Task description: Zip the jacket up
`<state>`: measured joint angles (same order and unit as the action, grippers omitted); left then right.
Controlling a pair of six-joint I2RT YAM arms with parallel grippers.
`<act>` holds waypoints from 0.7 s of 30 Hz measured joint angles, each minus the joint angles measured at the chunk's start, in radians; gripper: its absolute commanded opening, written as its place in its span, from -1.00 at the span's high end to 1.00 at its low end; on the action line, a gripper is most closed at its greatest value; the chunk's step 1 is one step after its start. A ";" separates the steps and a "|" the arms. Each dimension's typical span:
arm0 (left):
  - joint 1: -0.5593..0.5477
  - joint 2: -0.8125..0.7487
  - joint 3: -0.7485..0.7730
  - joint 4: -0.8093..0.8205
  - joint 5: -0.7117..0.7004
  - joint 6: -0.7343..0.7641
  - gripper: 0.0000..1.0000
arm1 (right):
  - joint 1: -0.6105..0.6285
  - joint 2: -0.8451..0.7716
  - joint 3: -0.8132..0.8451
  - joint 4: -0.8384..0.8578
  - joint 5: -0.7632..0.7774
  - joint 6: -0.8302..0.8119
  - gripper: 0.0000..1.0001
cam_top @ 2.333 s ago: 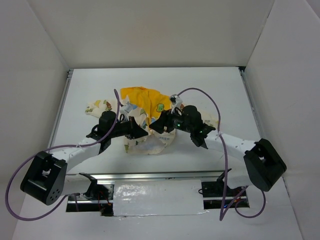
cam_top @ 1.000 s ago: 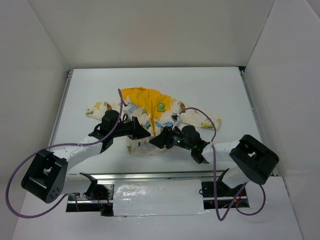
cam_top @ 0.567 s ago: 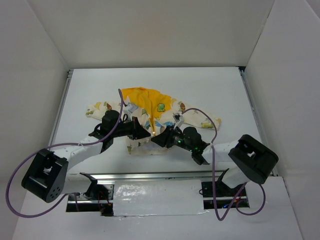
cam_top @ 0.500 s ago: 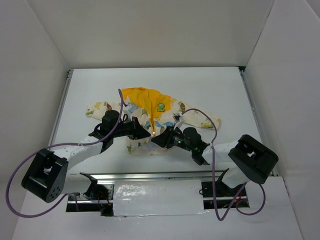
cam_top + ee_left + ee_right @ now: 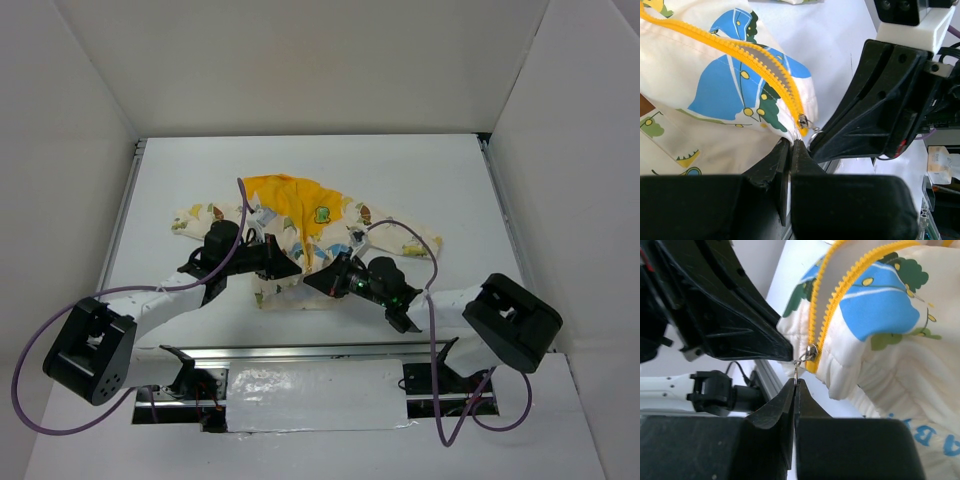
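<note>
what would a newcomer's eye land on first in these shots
The cream cartoon-print jacket with its bright yellow hood lies mid-table, both arms meeting at its near hem. In the wrist views its yellow zipper gapes in a V down to the slider at the bottom. The right pincer is shut on the small metal zipper pull, and the left pincer pinches the hem beside it.
</note>
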<state>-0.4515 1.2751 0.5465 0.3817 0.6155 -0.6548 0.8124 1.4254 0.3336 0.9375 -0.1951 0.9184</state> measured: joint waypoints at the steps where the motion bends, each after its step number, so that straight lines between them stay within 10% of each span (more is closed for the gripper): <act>1: 0.000 0.000 0.000 0.000 0.001 0.000 1.00 | 0.000 -0.012 0.000 -0.006 -0.001 0.015 1.00; 21: -0.028 -0.002 -0.002 0.040 0.037 0.030 1.00 | -0.095 -0.129 0.184 -0.486 -0.122 0.280 1.00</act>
<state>-0.4793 1.2732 0.5442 0.4221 0.6525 -0.6250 0.7174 1.2961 0.5175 0.4511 -0.3168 1.1988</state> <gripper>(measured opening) 0.127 0.010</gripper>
